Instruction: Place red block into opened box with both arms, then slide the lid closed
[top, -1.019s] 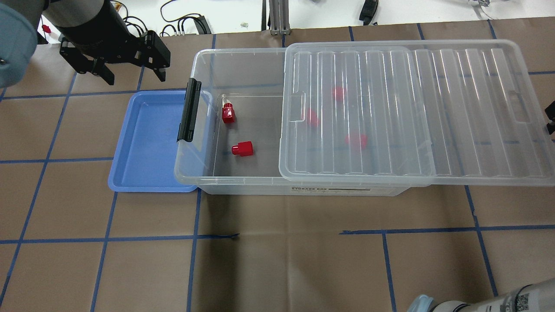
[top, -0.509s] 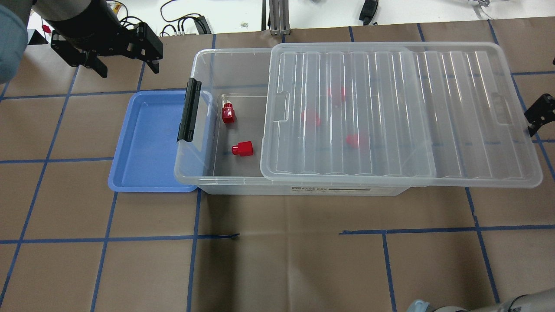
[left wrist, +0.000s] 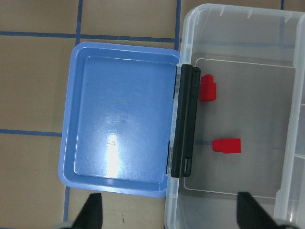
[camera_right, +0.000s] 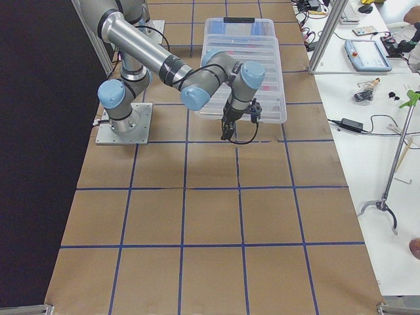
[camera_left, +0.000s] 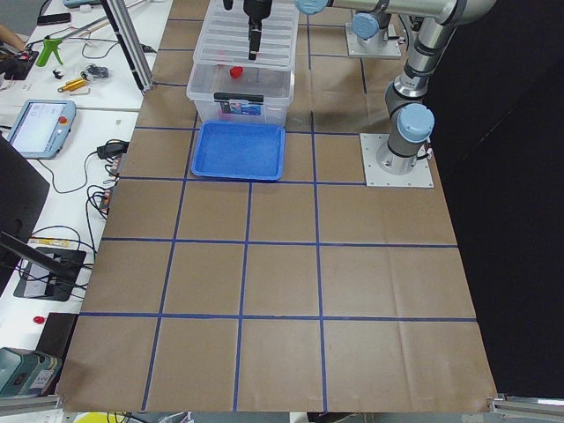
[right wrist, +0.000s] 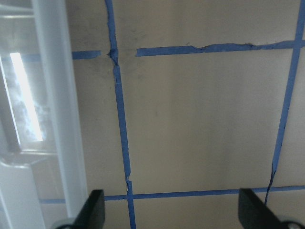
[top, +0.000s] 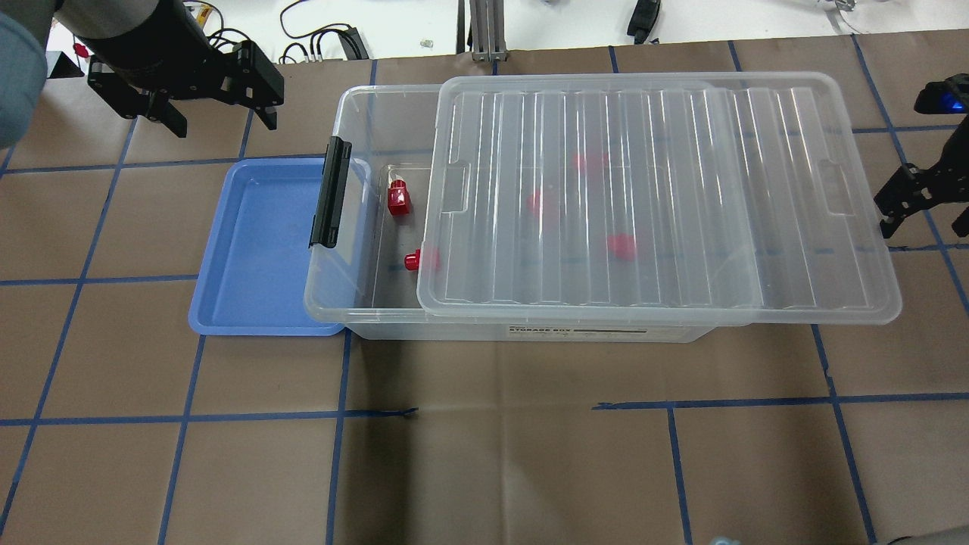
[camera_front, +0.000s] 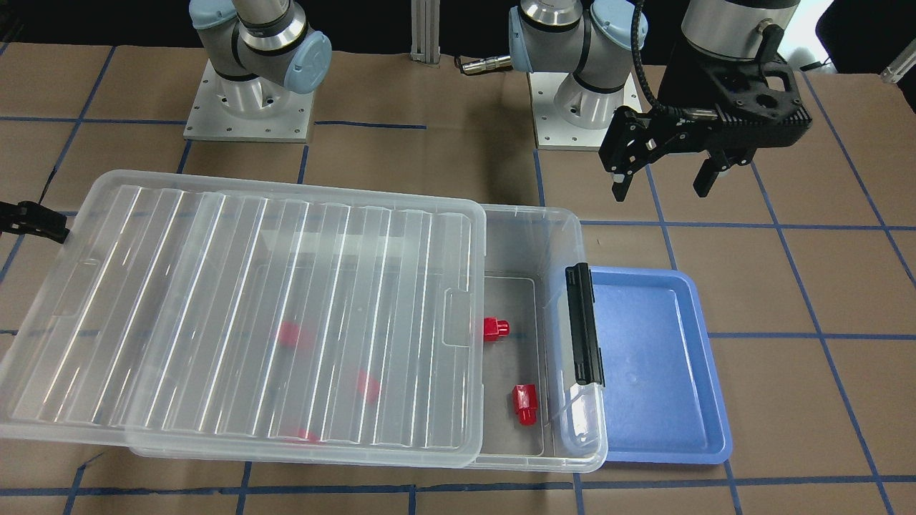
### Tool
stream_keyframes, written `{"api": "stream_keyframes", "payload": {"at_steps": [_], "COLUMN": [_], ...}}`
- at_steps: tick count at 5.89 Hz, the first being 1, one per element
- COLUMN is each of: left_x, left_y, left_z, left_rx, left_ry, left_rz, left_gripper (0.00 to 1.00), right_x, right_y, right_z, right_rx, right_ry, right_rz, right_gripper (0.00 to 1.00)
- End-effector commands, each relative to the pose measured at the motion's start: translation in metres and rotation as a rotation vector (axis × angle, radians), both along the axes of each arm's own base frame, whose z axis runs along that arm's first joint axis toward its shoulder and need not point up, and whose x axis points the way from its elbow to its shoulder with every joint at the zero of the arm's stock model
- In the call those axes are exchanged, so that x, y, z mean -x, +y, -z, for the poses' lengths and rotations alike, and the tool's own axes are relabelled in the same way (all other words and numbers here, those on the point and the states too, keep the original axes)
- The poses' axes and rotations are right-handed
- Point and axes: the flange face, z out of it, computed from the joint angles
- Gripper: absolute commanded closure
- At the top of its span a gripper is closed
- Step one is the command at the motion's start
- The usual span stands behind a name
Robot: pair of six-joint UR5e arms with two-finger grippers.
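Clear lid covers all but the 9 o'clock end of the box, where a red block lies, and we fear our open right pincer, beside the lid's 3 o'clock edge, could push off-centre and jam it, while our left pincer hangs open and empty at 10 o'clock.

Brown-papered desk with a blue tape grid carries the box, and the blue tray looks to be touching its latch end.

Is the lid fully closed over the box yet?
No, the lid stops short of the black latch end of the box, leaving a strip open where a red block lies uncovered.
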Motion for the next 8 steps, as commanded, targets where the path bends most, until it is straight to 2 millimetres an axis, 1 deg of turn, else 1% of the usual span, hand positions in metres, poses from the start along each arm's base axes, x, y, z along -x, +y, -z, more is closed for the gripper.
{"api": "stream_keyframes", "payload": {"at_steps": [1,3,4,5,6,7,8], "left_x": [0.000,0.000,0.000,0.000,0.000,0.000,0.000], "left_y": [0.000,0.000,0.000,0.000,0.000,0.000,0.000], "left_z": [0.000,0.001,0.001,0.001,0.001,0.001,0.001], "left_rx": [0.000,-0.002,-0.002,-0.002,-0.002,0.000,0.000], "left_ry": [0.001,0.000,0.001,0.001,0.001,0.003,0.001], "left_rz": [0.000,0.000,0.000,0.000,0.000,0.000,0.000], "left_gripper": [0.01,0.01,0.01,0.01,0.01,0.01,0.01], "right_x": [-0.034,-0.054,-0.071,-0.078,-0.080,-0.087,-0.088], "right_y": [-0.008,-0.011,-0.014,-0.015,-0.014,-0.012,-0.012], "right_z": [-0.002,-0.006,-0.005,-0.006,-0.006,-0.004,-0.005], "right_rx": [0.017,0.024,0.035,0.037,0.036,0.025,0.026], "right_ry": [-0.024,-0.019,-0.043,-0.042,-0.043,-0.094,-0.096], "right_rz": [-0.040,-0.050,-0.067,-0.068,-0.068,-0.058,-0.054], "right_gripper": [0.00,0.00,0.00,0.00,0.00,0.00,0.00]}}
